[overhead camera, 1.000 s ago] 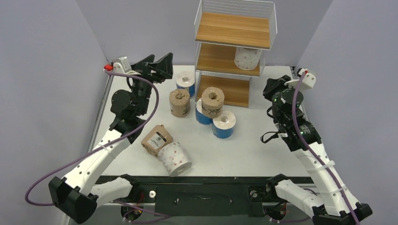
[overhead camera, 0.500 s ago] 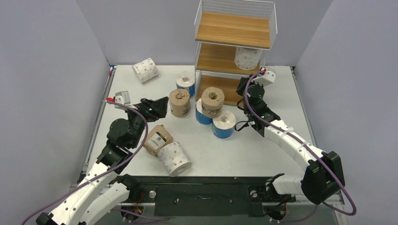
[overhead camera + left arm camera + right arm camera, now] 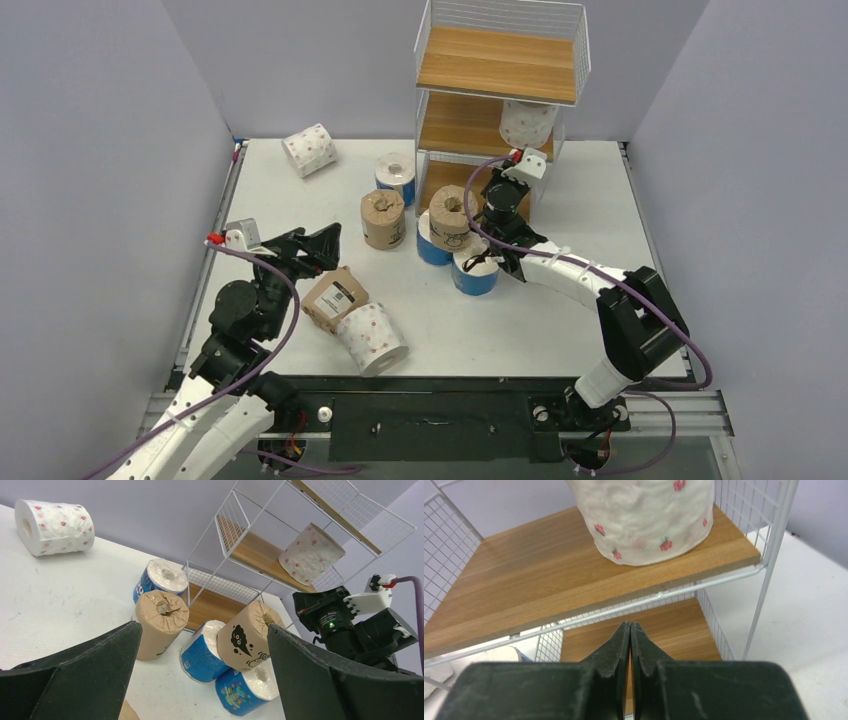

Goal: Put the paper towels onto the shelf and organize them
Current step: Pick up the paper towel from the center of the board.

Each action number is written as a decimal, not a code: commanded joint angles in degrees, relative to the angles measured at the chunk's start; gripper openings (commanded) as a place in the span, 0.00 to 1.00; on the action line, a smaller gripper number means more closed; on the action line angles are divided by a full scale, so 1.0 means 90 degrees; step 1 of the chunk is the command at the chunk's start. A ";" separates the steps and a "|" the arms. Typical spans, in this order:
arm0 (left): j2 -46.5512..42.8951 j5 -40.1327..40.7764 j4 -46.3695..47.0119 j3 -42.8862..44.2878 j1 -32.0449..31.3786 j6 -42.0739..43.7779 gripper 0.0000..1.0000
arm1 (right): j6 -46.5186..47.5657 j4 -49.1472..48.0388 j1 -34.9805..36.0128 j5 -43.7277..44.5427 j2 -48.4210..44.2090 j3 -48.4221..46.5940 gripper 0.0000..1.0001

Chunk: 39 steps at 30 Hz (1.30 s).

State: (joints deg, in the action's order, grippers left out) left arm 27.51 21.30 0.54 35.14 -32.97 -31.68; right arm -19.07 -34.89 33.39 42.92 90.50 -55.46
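Both arms have shifted: the left one has drawn back toward the lower left of the overhead frame, and the right one has swung in from the right edge to the front of the shelf (image 3: 497,62). The left gripper (image 3: 202,627) has its jaws spread wide and empty, facing the cluster of rolls at mid-frame.

Loose rolls sit all over the table (image 3: 520,330). A dotted roll (image 3: 308,150) lies on its side at upper left, a kraft roll (image 3: 383,218) stands upright, and a labelled roll (image 3: 452,215) is perched on a blue roll (image 3: 432,250).

The right gripper (image 3: 630,630) is just beside that stack, jaws pressed together on nothing and aimed at the shelf. A shelved roll (image 3: 527,122) already stands on the middle board.

I'd judge a pickup comes next. The right jaws must part first, and the perched roll should go before the one beneath it. With only the right arm closing on the cluster, it'll want room.
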 commanded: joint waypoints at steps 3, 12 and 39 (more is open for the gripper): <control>0.0002 0.0171 0.0011 0.0002 -0.0057 0.0271 0.96 | 0.1482 -0.1293 0.0344 0.0841 0.0092 -0.0410 0.00; 0.0261 0.0099 0.0283 -0.0029 -0.0057 0.0213 0.96 | 0.2924 -0.1286 0.0314 0.1605 0.0767 -0.1194 0.00; 0.0653 0.0015 0.0384 -0.0116 -0.0039 0.0102 0.96 | 0.2938 -0.0552 -0.0500 0.1849 0.1739 -0.2232 0.00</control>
State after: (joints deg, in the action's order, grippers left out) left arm 33.71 21.85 1.50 34.00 -33.30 -30.98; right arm 7.46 -41.78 30.20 58.24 105.10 -73.01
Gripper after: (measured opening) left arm 0.965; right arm 0.001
